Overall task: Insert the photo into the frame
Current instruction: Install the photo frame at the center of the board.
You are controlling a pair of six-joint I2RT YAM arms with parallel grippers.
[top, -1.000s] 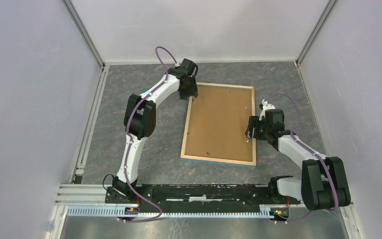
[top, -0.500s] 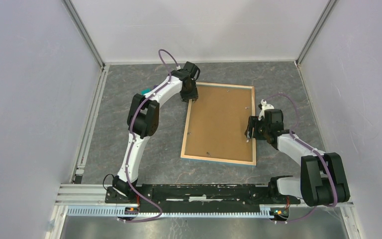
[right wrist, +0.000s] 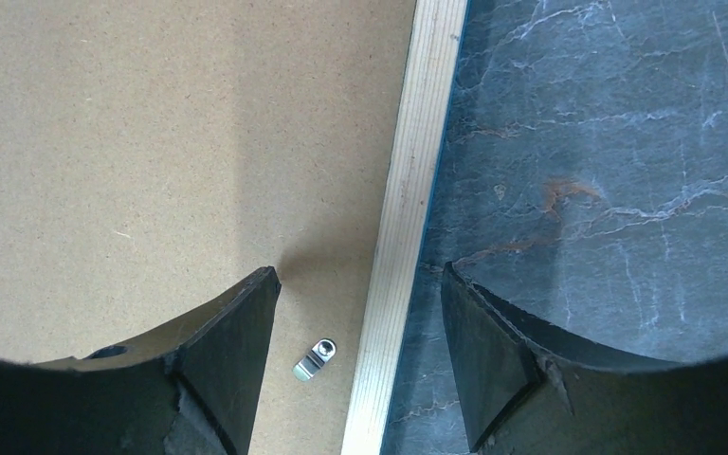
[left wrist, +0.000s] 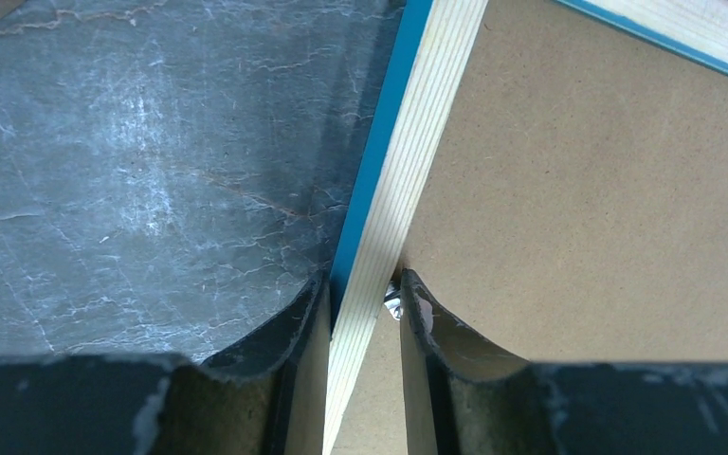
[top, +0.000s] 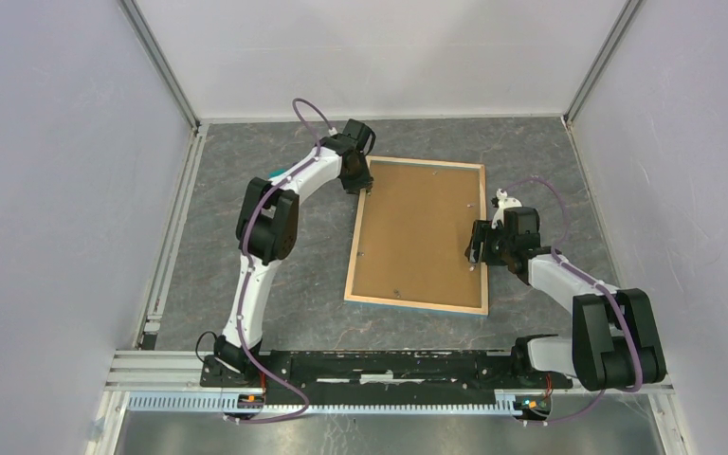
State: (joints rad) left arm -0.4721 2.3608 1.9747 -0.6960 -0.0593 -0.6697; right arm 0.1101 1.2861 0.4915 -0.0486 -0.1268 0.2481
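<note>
The frame [top: 357, 237] lies face down mid-table, pale wood back up with a blue edge showing. A brown backing board [top: 419, 232] fills its opening. The photo is hidden. My left gripper [top: 364, 185] is at the frame's far left corner. In the left wrist view its fingertips [left wrist: 413, 296] press both sides of the wooden rail [left wrist: 427, 114], next to a small metal clip [left wrist: 391, 305]. My right gripper [top: 475, 254] hovers over the right rail [right wrist: 422, 123]. It is open, one finger over the board [right wrist: 152, 142] and one over the table, with a turn clip [right wrist: 317, 359] between.
The dark marbled table top [top: 275, 284] is enclosed by white walls at the back and both sides. An aluminium rail [top: 172, 227] runs along its left edge. Both arm bases stand on the black bar [top: 389, 365] at the near edge.
My left gripper's jaws have narrowed onto the frame's left rail at the far corner, and that wrist shifted slightly. The right arm and the frame have stayed put.
</note>
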